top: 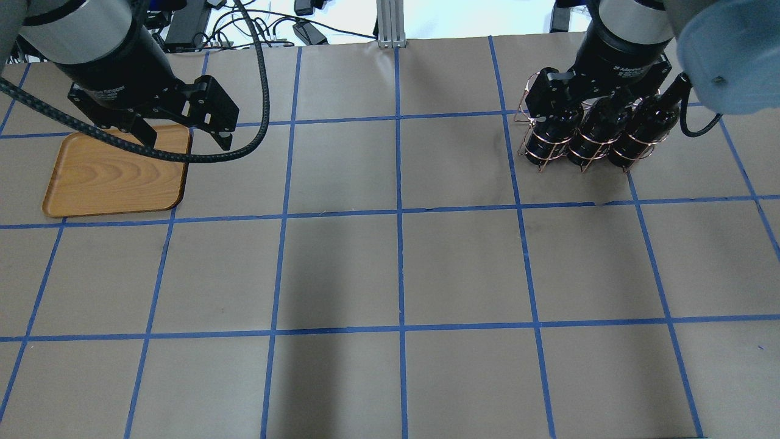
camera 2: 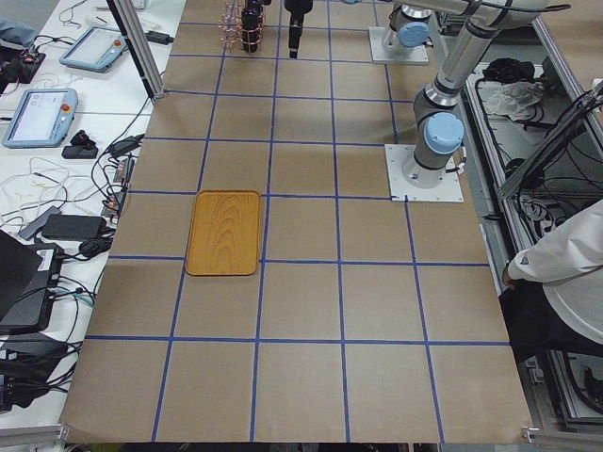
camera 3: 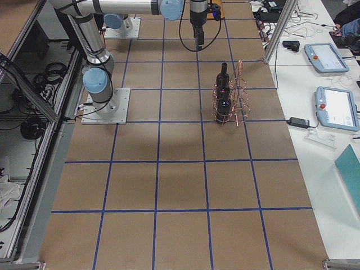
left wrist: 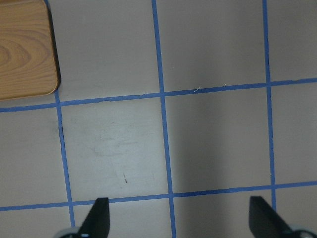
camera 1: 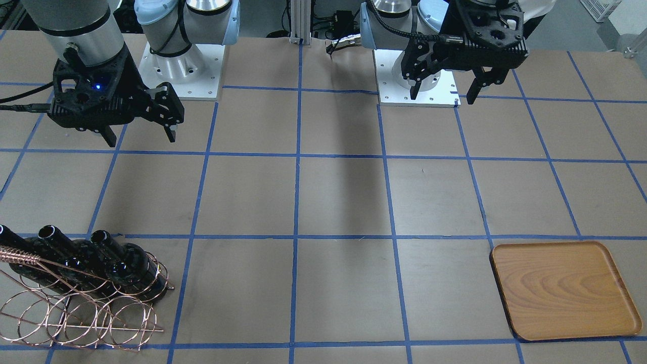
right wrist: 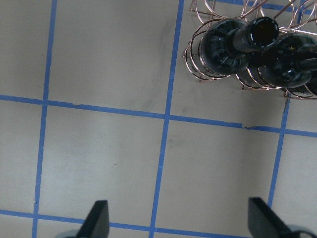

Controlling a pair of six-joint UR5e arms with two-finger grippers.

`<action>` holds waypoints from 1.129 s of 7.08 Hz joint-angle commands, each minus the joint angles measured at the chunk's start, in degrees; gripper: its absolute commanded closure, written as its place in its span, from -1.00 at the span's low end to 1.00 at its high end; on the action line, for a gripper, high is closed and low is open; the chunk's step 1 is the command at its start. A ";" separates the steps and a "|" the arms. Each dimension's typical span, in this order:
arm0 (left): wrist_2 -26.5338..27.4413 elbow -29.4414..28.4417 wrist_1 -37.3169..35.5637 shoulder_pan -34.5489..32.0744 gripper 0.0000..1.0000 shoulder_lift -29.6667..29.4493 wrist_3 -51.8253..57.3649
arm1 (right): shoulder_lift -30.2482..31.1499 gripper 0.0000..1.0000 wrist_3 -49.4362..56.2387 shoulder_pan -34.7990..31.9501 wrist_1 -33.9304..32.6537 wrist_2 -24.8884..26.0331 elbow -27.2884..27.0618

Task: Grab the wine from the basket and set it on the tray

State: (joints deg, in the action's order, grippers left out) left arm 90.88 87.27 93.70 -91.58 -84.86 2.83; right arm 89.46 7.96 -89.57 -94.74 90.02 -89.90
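Wine is not yet lifted: all three sit in the basket at the lower left of the front-facing view. Lower right, the tray lies bare. The right gripper and left gripper hang wide open above the surface, holding nothing. I'd say nothing is done; grasp, carry and placing all remain.

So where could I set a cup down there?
The whole middle of the table between the basket and the tray is bare, and the tray itself holds nothing. The only crowded spot is the basket, with three bottles packed side by side. The left gripper and right gripper hang open above the table.
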 commanded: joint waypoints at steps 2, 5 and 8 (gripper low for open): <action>0.00 0.00 -0.53 0.00 -1.00 -0.04 -0.02 | 0.98 -1.00 -0.67 0.10 -0.10 -0.02 -0.01; 0.00 0.00 -0.54 0.00 -1.00 -0.04 -0.02 | 0.89 -1.00 0.47 3.24 -1.67 0.07 0.17; 0.00 0.00 -0.71 0.09 -1.00 -0.04 -0.02 | -1.29 -1.00 13.03 12.65 -4.91 -1.69 0.17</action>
State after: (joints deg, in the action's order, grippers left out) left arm 90.88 87.27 93.12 -91.56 -84.90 2.87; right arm 89.70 17.31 -79.62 -97.59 88.66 -89.74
